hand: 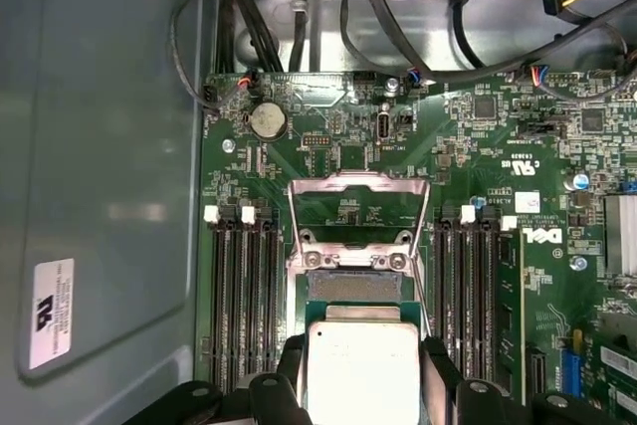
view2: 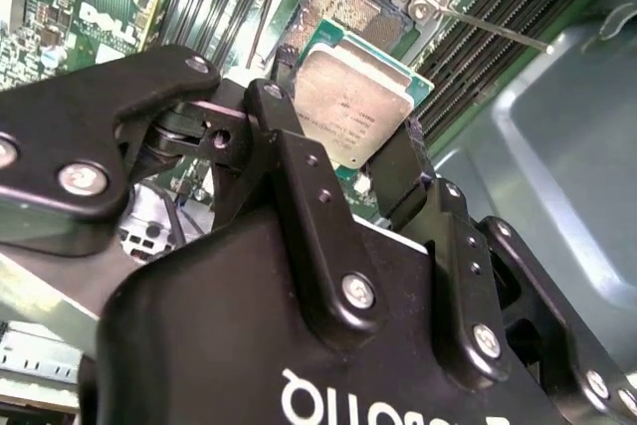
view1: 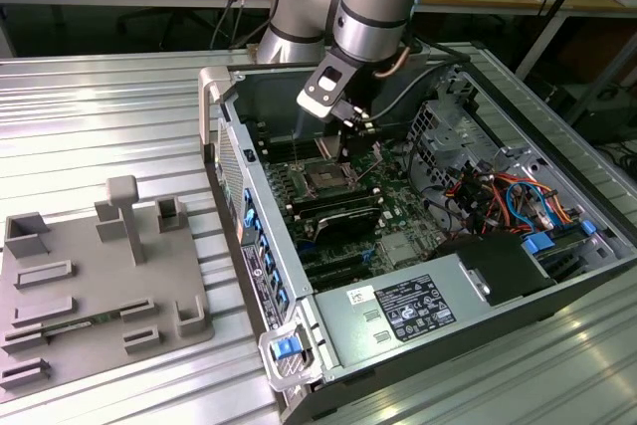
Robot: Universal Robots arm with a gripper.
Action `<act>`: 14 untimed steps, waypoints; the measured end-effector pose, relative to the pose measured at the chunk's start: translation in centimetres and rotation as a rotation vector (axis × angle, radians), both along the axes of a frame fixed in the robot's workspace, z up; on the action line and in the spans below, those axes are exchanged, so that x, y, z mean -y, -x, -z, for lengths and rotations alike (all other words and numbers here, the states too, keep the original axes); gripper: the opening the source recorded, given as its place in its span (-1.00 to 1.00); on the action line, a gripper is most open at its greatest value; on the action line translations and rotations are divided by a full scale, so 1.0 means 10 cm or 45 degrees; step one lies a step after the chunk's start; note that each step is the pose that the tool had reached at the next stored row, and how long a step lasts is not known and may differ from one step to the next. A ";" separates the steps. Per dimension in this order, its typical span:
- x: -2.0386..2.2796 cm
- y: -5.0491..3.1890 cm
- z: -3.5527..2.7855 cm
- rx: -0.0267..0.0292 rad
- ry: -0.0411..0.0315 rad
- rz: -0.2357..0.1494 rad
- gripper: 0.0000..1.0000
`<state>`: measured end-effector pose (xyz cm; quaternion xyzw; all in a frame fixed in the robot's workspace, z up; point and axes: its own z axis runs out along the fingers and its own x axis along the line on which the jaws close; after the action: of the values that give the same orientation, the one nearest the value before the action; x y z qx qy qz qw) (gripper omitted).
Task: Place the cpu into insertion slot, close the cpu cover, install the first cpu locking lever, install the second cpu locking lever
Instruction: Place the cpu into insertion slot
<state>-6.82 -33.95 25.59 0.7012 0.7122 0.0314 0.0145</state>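
fingers (view2: 289, 146) clench the small flat silver-grey square cpu (view2: 353, 106) by two opposite edges, close over the dark square insertion slot (hand: 353, 286), whose thin silver metal cpu cover (hand: 356, 184) stands open. a good seating likely needs the chip level, corners matched, lowered without pressing.

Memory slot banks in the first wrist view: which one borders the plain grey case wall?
The bank between the grey case wall and the insertion slot. The other bank lies across the slot, bordered by more green board.
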 end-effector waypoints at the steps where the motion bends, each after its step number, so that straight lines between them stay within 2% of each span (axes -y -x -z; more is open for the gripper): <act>1: -0.001 -0.003 0.037 0.0000 0.0000 0.000 0.09; 14: -0.001 0.013 0.323 0.0000 0.0000 0.000 0.09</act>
<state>-6.95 -33.94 22.37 0.7011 0.7122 0.0314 0.0145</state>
